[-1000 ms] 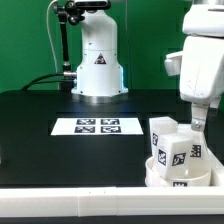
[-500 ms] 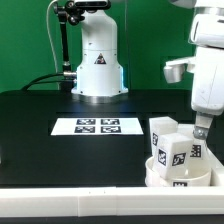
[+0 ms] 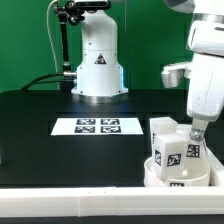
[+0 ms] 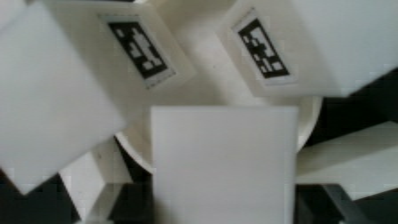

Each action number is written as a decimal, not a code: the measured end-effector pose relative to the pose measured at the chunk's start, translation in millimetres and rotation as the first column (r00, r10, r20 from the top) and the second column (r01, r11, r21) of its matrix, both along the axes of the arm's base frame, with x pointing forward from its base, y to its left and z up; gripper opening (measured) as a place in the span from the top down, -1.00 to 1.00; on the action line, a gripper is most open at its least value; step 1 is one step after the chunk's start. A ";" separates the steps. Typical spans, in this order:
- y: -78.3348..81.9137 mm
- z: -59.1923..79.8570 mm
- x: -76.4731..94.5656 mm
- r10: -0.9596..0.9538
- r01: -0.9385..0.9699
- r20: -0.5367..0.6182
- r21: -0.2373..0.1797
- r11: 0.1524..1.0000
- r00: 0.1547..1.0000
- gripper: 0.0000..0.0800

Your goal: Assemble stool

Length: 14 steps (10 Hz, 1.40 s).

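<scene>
The round white stool seat (image 3: 150, 173) lies at the exterior view's lower right with three short white legs standing in it, each with square markers: one at the back (image 3: 164, 129), one in front (image 3: 170, 152), one on the right (image 3: 196, 150). My gripper (image 3: 197, 132) hangs low over the right leg, fingers pointing down. In the wrist view a plain white leg (image 4: 221, 160) stands between my dark fingers (image 4: 132, 195), which sit on either side of it and have closed on it. Two tagged legs (image 4: 134, 50) (image 4: 267, 45) and the seat's rim (image 4: 313, 118) lie beyond.
The marker board (image 3: 97, 126) lies mid-table on the black surface. The robot's white base (image 3: 97, 62) and a camera stand (image 3: 62, 40) rise at the back. A long white rail (image 3: 70, 196) runs along the front edge.
My gripper has come down from above the legs and shifted slightly toward the exterior view's left, ending over the right leg. The seat and legs have turned and shifted slightly left too.
</scene>
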State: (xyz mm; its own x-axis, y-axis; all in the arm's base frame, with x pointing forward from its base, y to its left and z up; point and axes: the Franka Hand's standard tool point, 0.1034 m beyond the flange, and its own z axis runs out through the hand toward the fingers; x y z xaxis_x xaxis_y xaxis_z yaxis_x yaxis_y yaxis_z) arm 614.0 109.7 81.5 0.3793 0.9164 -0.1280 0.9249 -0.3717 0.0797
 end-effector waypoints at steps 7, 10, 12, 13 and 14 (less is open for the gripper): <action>-1.4 -0.2 0.0 -0.314 0.313 0.044 0.016 0.950 0.949 0.15; -1.5 -0.9 -0.5 -0.577 0.576 0.078 0.042 0.817 0.813 0.15; -1.7 -1.1 -1.0 -0.761 0.757 0.091 0.073 0.649 0.643 0.15; -1.8 -1.2 -1.6 -0.833 0.829 0.089 0.087 0.552 0.545 0.15; -1.7 -1.4 -2.5 -0.895 0.890 0.080 0.100 0.444 0.438 0.15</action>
State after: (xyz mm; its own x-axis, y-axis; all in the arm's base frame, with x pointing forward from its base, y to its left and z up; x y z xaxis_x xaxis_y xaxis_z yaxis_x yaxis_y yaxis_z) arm 611.5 108.0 80.1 0.9979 0.0640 -0.0051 0.0641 -0.9912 0.1158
